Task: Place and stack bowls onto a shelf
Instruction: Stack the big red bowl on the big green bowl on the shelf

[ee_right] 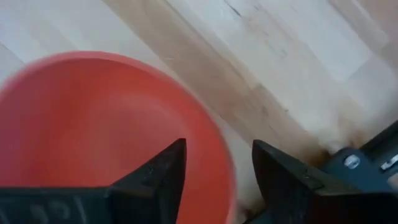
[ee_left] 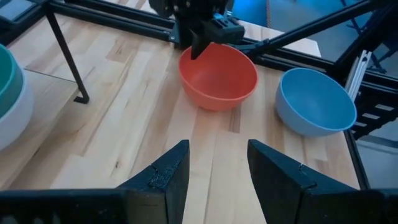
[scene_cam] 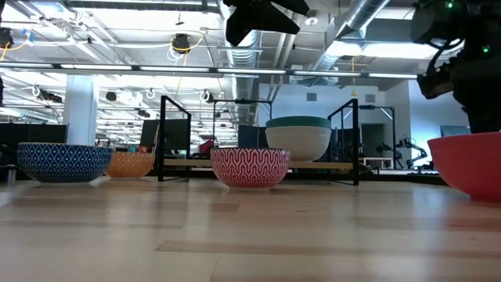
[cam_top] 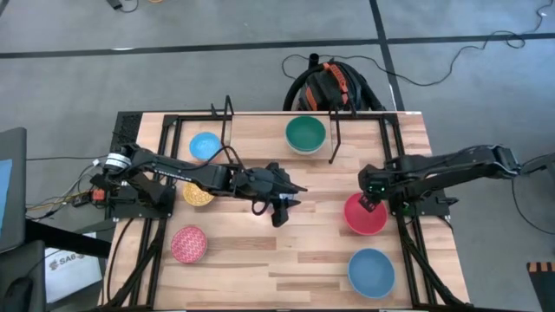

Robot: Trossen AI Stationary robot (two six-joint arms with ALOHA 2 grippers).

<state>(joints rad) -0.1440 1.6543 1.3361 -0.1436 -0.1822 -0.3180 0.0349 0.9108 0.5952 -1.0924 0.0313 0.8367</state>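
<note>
The red bowl (cam_top: 364, 217) (ee_left: 219, 74) sits on the table at the right. My right gripper (cam_top: 371, 201) (ee_right: 217, 149) is open above the bowl's rim (ee_right: 227, 168), one finger over the inside and one over the outside. My left gripper (cam_top: 282, 206) (ee_left: 217, 165) is open and raised over the table's middle, holding nothing. A green bowl (cam_top: 305, 132) (scene_cam: 298, 123) is stacked in a white bowl (scene_cam: 298, 145) on the black rod shelf (cam_top: 334, 143) (scene_cam: 258, 163).
The blue-patterned bowl (cam_top: 205, 146) (scene_cam: 64, 162) stands at the shelf's left end. The yellow bowl (cam_top: 198, 194) lies partly under my left arm. The pink bowl (cam_top: 188, 243) and the larger blue bowl (cam_top: 371, 270) (ee_left: 315, 101) stand near the front edge. Black rails run along both sides.
</note>
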